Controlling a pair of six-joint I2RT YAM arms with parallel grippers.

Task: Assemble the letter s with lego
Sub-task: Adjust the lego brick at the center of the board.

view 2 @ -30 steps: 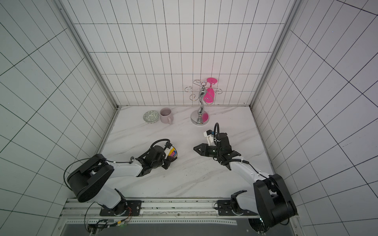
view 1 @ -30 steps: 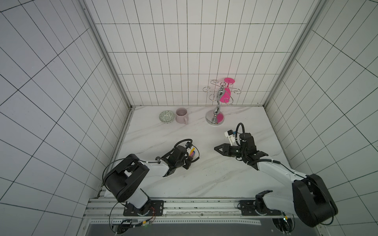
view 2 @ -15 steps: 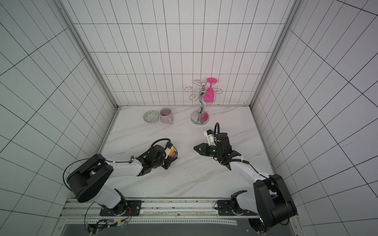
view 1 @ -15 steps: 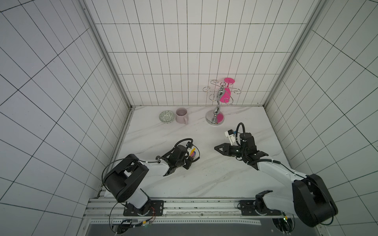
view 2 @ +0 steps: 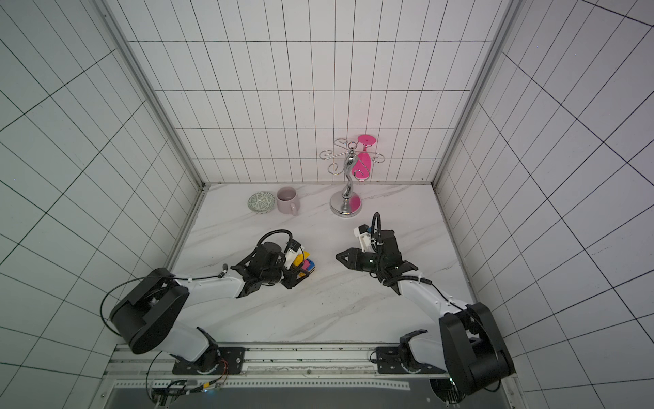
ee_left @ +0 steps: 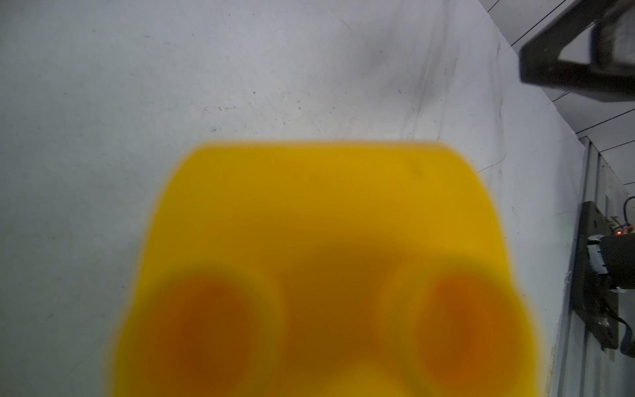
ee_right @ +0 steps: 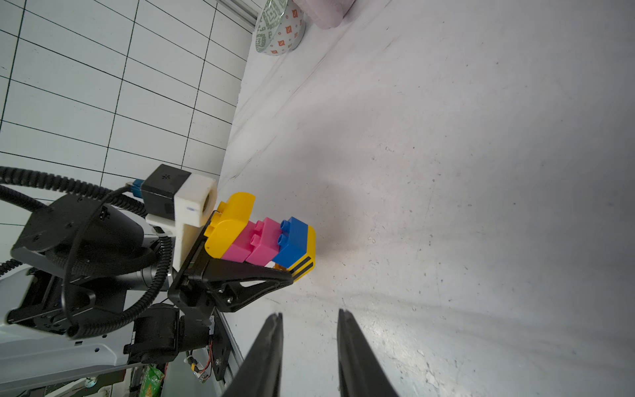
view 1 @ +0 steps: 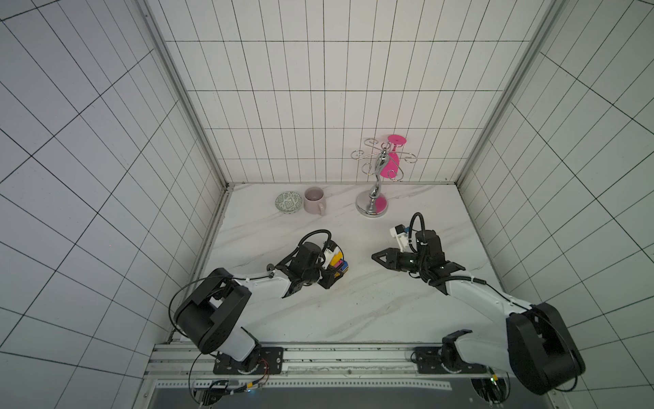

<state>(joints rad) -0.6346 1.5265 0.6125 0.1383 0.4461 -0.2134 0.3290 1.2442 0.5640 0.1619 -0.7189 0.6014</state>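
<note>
Different from a second ago: the left arm has lifted and turned the letter s a little, the right arm in the same pose. Looks like the build is done: yellow, pink, pink, blue, yellow joined in one block, no loose lego on the table (view 1: 354, 304).

Held in the left gripper (view 1: 334, 275), fingers clamped on it, low over the table near its middle. Not resting on the surface but just above it. Right gripper (ee_right: 311, 314) well apart from it, fingers a narrow gap apart, nothing between.

Far finger of the left gripper hidden behind the block. Left wrist view nearly filled by a blurred yellow brick (ee_left: 319, 240), with the rest of the S out of sight there.
</note>
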